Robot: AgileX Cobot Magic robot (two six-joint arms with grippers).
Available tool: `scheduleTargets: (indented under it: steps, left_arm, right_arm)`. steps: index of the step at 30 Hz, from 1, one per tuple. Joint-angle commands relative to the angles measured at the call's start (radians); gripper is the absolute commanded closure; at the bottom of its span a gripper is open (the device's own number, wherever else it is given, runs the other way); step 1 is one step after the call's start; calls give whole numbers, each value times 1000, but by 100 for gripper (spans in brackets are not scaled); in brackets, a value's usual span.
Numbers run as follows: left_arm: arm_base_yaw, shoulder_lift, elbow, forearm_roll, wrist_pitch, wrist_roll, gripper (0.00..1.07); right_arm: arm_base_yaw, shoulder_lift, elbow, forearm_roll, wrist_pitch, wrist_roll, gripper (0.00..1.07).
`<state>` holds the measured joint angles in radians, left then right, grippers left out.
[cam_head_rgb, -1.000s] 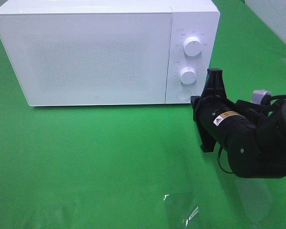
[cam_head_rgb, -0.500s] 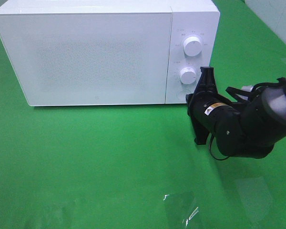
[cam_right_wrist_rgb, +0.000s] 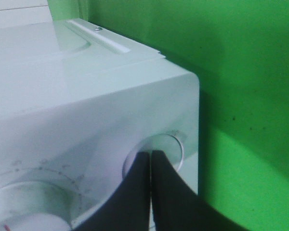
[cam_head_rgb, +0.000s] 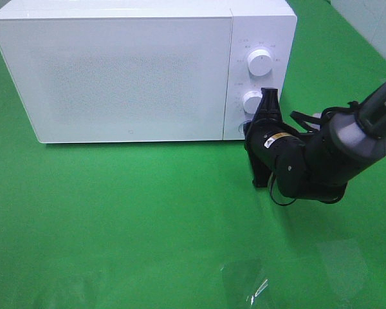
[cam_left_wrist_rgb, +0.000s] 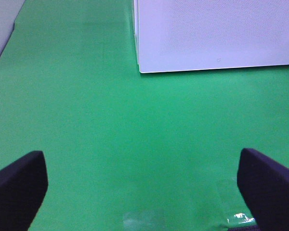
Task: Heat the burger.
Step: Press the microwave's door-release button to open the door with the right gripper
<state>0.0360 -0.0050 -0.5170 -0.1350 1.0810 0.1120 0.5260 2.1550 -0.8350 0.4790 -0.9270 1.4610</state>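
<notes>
The burger is out of view. A white microwave (cam_head_rgb: 128, 71) stands at the back with its door closed. My right gripper (cam_head_rgb: 250, 128) is shut and points at the bottom of the control panel. In the right wrist view its closed fingertips (cam_right_wrist_rgb: 150, 156) rest against the round button (cam_right_wrist_rgb: 172, 144) below the lower knob (cam_right_wrist_rgb: 33, 202). My left gripper (cam_left_wrist_rgb: 144, 178) shows only in the left wrist view. It is open and empty over the green mat, with the microwave's front corner (cam_left_wrist_rgb: 140, 67) ahead of it.
Two white knobs, an upper one (cam_head_rgb: 260, 62) and a lower one (cam_head_rgb: 252, 102), sit on the panel above the button. A green mat (cam_head_rgb: 116, 219) covers the table. A glossy patch of tape (cam_head_rgb: 248, 283) lies near the front edge.
My right arm has swung left and forward toward the microwave. Its shut fingertips have gone from beside the panel to the round button. The left gripper stays open.
</notes>
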Motion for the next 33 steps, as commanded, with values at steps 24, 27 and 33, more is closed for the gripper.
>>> scheduleTargets:
  steps: [24,27,33]
  left_arm:
    - [2,-18,1,-1,-12,-3,7]
    - [2,-18,1,-1,-12,-3,7]
    - [2,-18,1,-1,-12,-3,7]
  right_arm:
    - [-27,9,-104,115,-226,-18,107]
    - [-39,18,-136,134,-262,-39,107]
    - [-50,58,-202,133,-294,-39,107]
